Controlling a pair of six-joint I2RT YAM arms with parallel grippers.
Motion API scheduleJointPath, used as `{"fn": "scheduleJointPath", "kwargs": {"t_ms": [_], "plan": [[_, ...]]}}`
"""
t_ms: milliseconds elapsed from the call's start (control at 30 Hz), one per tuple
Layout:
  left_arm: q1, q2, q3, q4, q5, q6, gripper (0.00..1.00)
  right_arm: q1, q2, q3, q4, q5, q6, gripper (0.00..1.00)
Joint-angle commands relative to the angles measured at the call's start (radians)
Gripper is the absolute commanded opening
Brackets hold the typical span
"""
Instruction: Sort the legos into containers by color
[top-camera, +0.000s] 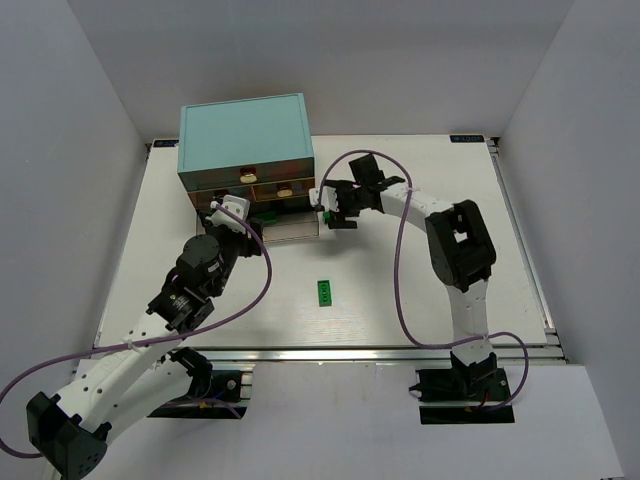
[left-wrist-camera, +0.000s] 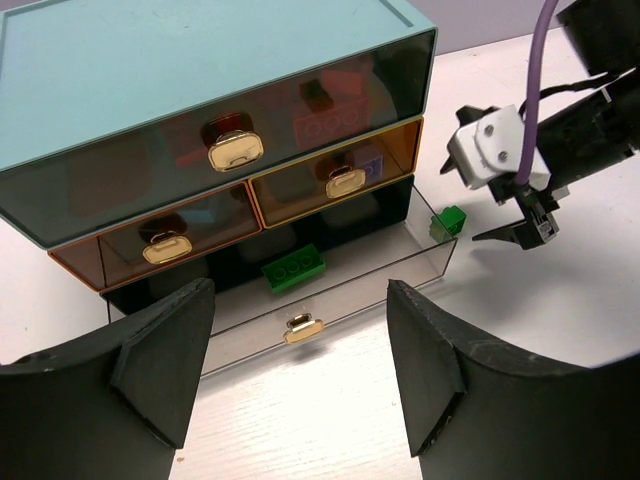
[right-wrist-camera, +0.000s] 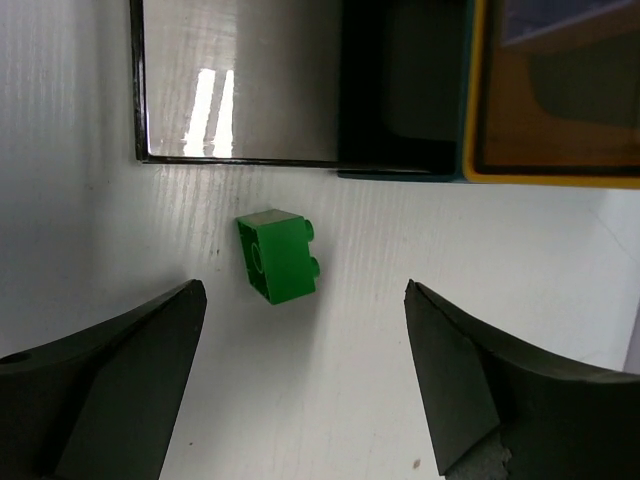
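The teal cabinet (top-camera: 243, 127) stands at the back of the table. Its bottom drawer (left-wrist-camera: 330, 300) is pulled out and holds a green brick (left-wrist-camera: 293, 269). The top drawer (left-wrist-camera: 300, 125) shows red pieces. A small green brick (right-wrist-camera: 279, 256) lies on its side on the table just outside the open drawer's right corner, also in the left wrist view (left-wrist-camera: 449, 221). My right gripper (right-wrist-camera: 303, 330) is open and empty above it. Another green brick (top-camera: 324, 292) lies mid-table. My left gripper (left-wrist-camera: 300, 370) is open and empty in front of the drawer's knob (left-wrist-camera: 303, 326).
Two smaller amber-fronted drawers (left-wrist-camera: 335, 180) sit shut in the cabinet's middle row. The right arm (top-camera: 455, 240) reaches across the back right of the table. White walls enclose the table on three sides.
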Motion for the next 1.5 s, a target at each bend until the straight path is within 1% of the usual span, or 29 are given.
{"fn": "scheduleJointPath", "kwargs": {"t_ms": [0, 67, 267, 367, 400, 567, 667, 700, 767, 800, 833, 867, 933, 1000, 1033, 1133, 1167, 1233, 1267, 1367, 1433, 1467], "plan": [[0.005, -0.007, -0.007, 0.018, -0.013, 0.010, 0.79, 0.004, 0.044, 0.062, -0.082, -0.043, -0.079, 0.86], [0.005, -0.007, -0.007, 0.018, -0.010, 0.010, 0.80, 0.004, 0.060, 0.077, -0.105, -0.049, -0.098, 0.85], [0.005, -0.013, -0.007, 0.018, -0.014, 0.011, 0.80, 0.007, 0.104, 0.128, -0.122, -0.052, -0.087, 0.83], [0.005, -0.016, -0.007, 0.018, -0.019, 0.011, 0.80, 0.009, 0.129, 0.159, -0.141, -0.061, -0.087, 0.79], [0.005, -0.019, -0.007, 0.018, -0.021, 0.011, 0.80, 0.011, 0.133, 0.169, -0.151, -0.067, -0.090, 0.76], [0.005, -0.019, -0.008, 0.020, -0.022, 0.013, 0.80, 0.012, 0.158, 0.193, -0.181, -0.076, -0.095, 0.69], [0.005, -0.019, -0.008, 0.020, -0.027, 0.014, 0.80, 0.012, 0.167, 0.202, -0.197, -0.078, -0.110, 0.60], [0.005, -0.021, -0.008, 0.020, -0.027, 0.014, 0.80, 0.011, 0.167, 0.203, -0.202, -0.078, -0.113, 0.52], [0.005, -0.021, -0.010, 0.021, -0.028, 0.016, 0.80, 0.011, 0.167, 0.202, -0.217, -0.081, -0.119, 0.40], [0.005, -0.022, -0.010, 0.020, -0.030, 0.016, 0.80, 0.012, 0.166, 0.200, -0.222, -0.076, -0.125, 0.30], [0.005, -0.025, -0.010, 0.021, -0.030, 0.017, 0.80, 0.011, 0.156, 0.194, -0.225, -0.075, -0.130, 0.26], [0.005, -0.022, -0.010, 0.021, -0.031, 0.017, 0.80, 0.009, 0.150, 0.171, -0.225, -0.073, -0.134, 0.20], [0.005, -0.024, -0.010, 0.021, -0.031, 0.019, 0.80, 0.006, 0.112, 0.134, -0.219, -0.067, -0.145, 0.16], [0.005, -0.027, -0.010, 0.021, -0.033, 0.019, 0.80, 0.006, 0.074, 0.046, -0.188, -0.058, -0.142, 0.10], [0.005, -0.027, -0.011, 0.023, -0.033, 0.019, 0.80, 0.003, 0.022, 0.010, -0.175, -0.055, -0.138, 0.09], [0.005, -0.030, -0.010, 0.021, -0.028, 0.017, 0.80, 0.007, -0.089, -0.112, -0.101, -0.043, -0.076, 0.04], [0.005, -0.030, -0.010, 0.021, -0.025, 0.016, 0.80, 0.009, -0.115, -0.145, -0.083, -0.044, -0.026, 0.03], [0.005, -0.028, -0.008, 0.020, -0.025, 0.014, 0.80, 0.014, -0.191, -0.160, -0.067, -0.049, 0.055, 0.02], [0.005, -0.028, -0.010, 0.020, -0.025, 0.014, 0.80, 0.012, -0.213, -0.163, -0.066, -0.055, 0.129, 0.01], [0.005, -0.031, -0.010, 0.020, -0.021, 0.014, 0.80, 0.026, -0.293, -0.160, -0.032, -0.078, 0.229, 0.00], [0.005, -0.034, -0.010, 0.020, -0.016, 0.017, 0.80, 0.044, -0.337, -0.171, 0.029, -0.063, 0.312, 0.00], [0.005, -0.036, -0.010, 0.018, -0.014, 0.019, 0.80, 0.075, -0.347, -0.173, 0.054, -0.047, 0.361, 0.00]]}}
